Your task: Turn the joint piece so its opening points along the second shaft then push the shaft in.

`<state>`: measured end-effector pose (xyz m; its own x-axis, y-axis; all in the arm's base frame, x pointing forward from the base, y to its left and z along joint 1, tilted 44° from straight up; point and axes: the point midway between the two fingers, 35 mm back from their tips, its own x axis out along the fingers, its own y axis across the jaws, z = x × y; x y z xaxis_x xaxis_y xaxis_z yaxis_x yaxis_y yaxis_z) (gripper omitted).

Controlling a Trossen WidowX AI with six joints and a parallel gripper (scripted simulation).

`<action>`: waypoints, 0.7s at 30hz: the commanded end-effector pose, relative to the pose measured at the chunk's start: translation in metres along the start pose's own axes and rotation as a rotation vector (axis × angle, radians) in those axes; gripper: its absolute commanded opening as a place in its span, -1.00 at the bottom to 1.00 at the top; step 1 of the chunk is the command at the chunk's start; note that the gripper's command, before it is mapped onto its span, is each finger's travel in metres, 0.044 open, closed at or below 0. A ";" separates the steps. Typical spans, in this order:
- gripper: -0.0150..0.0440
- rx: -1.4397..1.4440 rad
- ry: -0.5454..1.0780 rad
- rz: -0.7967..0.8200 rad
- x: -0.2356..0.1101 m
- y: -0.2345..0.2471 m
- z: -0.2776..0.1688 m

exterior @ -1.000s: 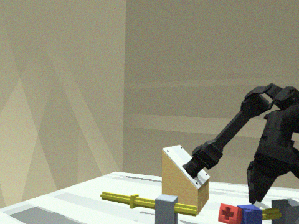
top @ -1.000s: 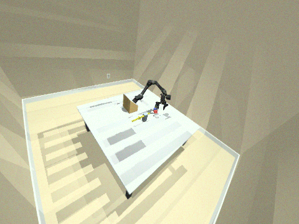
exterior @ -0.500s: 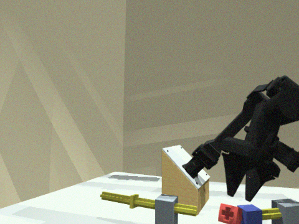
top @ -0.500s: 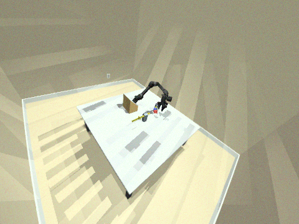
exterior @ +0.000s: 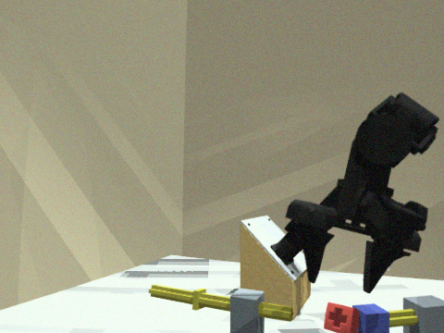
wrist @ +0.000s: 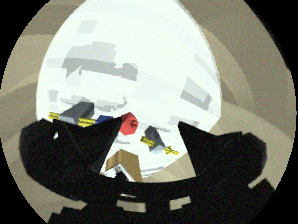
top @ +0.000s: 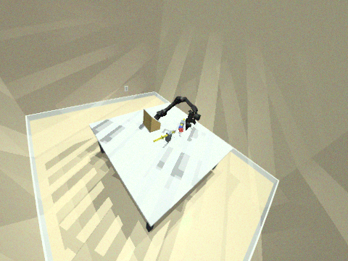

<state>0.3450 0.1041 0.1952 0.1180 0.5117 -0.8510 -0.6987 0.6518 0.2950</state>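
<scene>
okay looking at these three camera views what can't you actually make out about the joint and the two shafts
- Top view: the joint piece and the sliding shaft are too small to show which way the opening points.
- Exterior view: the bottom edge cuts off both grey blocks, and the right edge crops the fixed one.
- Wrist view: the hand's dark fingers cover the lower frame, hiding part of the shafts; the rest is blurred.
- The exterior and wrist views do show the gap between shaft tip and opening.

Arm (exterior: 393, 139) is matte black throughout, built of blocky, rounded link housings. Gripper (exterior: 344, 273) carries two black, wedge-shaped fingers (exterior: 376, 265) tapering to points. No markings discernible.
</scene>
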 end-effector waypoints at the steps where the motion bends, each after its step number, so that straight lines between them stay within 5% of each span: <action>1: 1.00 0.119 0.001 0.045 -0.002 -0.008 0.000; 21: 1.00 0.671 0.011 0.257 -0.016 -0.042 -0.007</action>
<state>0.3647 0.0661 0.1925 0.0016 0.6781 -0.7350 -0.1587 0.7259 0.6693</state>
